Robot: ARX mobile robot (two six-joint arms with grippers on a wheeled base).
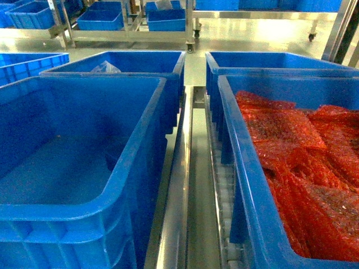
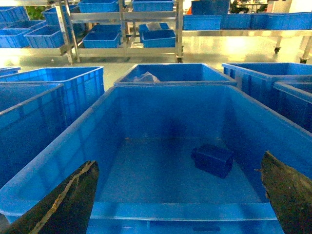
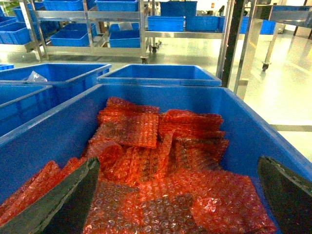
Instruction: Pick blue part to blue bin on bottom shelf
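A small dark blue part (image 2: pixel 213 159), block-shaped, lies on the floor of a large blue bin (image 2: pixel 185 210), right of its middle. My left gripper (image 2: pixel 178 197) hangs open just outside the bin's near rim, with nothing between its dark fingers (image 2: pixel 68 204); the part lies beyond them, apart from both. My right gripper (image 3: pixel 175 200) is open over a second blue bin (image 3: pixel 246 131) filled with red bubble wrap (image 3: pixel 161 170) and holds nothing. In the head view both bins stand on the bottom shelf, whose steel centre rail (image 1: pixel 179 190) and white rollers (image 1: pixel 225 188) show between them. Neither gripper appears in the head view.
Behind the two near bins stand further blue bins; the left one (image 1: pixel 120 61) holds a clear plastic bag (image 1: pixel 105 68). More blue bins lie at the far left (image 1: pixel 31 59). Steel racks on wheels with blue bins (image 1: pixel 101 19) line the back across a shiny floor.
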